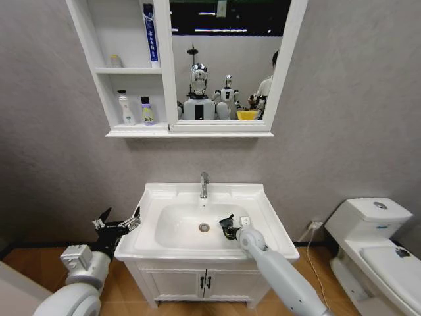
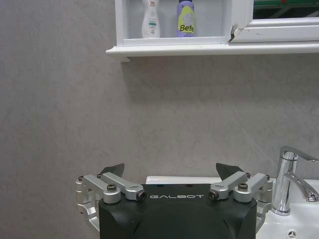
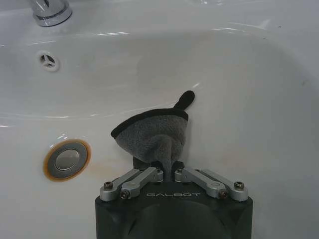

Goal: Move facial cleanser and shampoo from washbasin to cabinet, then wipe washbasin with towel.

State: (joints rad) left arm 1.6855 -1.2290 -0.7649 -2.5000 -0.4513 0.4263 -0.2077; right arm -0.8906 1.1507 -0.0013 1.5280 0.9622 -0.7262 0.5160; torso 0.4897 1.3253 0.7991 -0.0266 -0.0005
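Right wrist view: your right gripper point(image 3: 168, 172) pinches the limp towel point(image 3: 154, 135) in the washbasin point(image 3: 259, 99) bowl; left gripper point(image 2: 169, 172) wide, idle.

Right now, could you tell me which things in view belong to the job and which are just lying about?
Job:
towel, held in the right gripper
washbasin
cabinet
two bottles on its bottom shelf

Lying about:
toilet
blue tube
small jar

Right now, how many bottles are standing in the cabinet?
2 clear ones: a white bottle and a purple bottle side by side on the cabinet's bottom shelf; a blue-and-white tube is on top. A small pale item sits mid-shelf, unclear.
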